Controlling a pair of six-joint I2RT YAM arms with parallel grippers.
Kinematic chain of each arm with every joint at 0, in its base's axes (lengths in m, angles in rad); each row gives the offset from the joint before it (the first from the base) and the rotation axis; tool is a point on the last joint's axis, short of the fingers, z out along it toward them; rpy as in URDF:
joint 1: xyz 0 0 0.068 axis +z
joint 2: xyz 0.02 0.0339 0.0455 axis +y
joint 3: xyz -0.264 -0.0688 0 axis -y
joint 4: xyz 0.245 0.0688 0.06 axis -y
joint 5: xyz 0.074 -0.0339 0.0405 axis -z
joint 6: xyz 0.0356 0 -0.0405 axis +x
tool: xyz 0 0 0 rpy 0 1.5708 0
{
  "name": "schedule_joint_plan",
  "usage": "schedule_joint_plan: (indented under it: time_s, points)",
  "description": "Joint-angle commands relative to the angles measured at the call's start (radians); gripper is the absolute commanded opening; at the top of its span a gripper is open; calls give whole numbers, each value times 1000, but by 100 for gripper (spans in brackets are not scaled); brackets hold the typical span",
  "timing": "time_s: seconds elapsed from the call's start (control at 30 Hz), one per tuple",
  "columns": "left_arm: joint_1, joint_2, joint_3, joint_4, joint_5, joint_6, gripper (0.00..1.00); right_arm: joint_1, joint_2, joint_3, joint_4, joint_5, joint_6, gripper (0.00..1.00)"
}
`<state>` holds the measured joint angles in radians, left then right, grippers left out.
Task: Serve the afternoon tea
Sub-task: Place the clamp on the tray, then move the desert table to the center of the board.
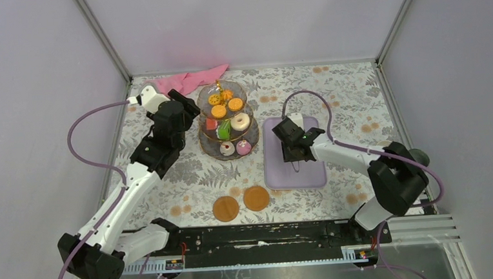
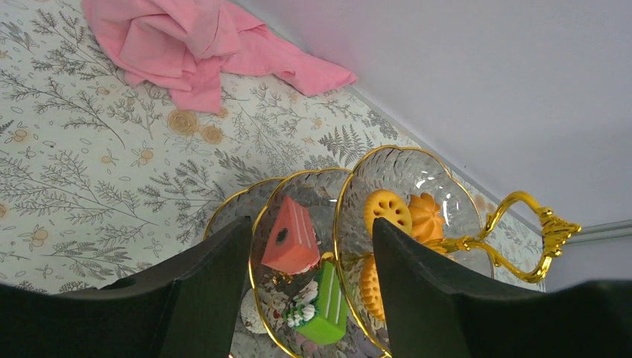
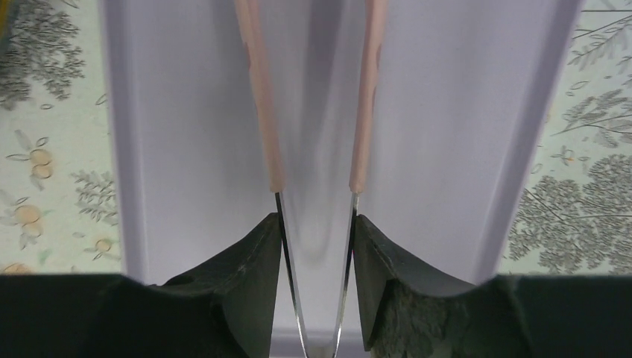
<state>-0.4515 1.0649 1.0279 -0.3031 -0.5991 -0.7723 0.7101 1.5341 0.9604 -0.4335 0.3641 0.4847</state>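
On the left, the left gripper [image 2: 311,224] hovers with its jaws spread wide and nothing in them, just beside the three-tier clear glass stand with gold stem [image 2: 417,168], which carries small toy pastries [image 2: 387,209] mid-table. Further right, the right gripper [image 3: 317,220] pinches the pink-handled metal tongs [image 3: 257,112] over the lilac rectangular tray [image 3: 186,112].

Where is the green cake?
From above, the green cake sits on the middle tier of the glass stand, left of the lilac tray, between the red cake slice and the doughnut.
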Motion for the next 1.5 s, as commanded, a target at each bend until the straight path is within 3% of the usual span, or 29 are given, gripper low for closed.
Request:
schedule_joint_plan:
  time_s: [0.0,0.33,0.83,1.23,1.47]
  points:
    - [-3,-24,-21,4,-18,0,68,-10,56,-4,122,31,16,47]
    - [-3,-41,-43,12,-10,-1,68,-26,126,-11,175,25,6,63]
    - [-3,-45,-95,40,-71,34,68,32,28,49,151,141,-96,66]
    - [13,-41,-107,34,-84,24,68,106,79,62,278,56,-125,28]
    - [30,-44,-123,26,-78,9,68,113,166,86,361,-4,-115,13]
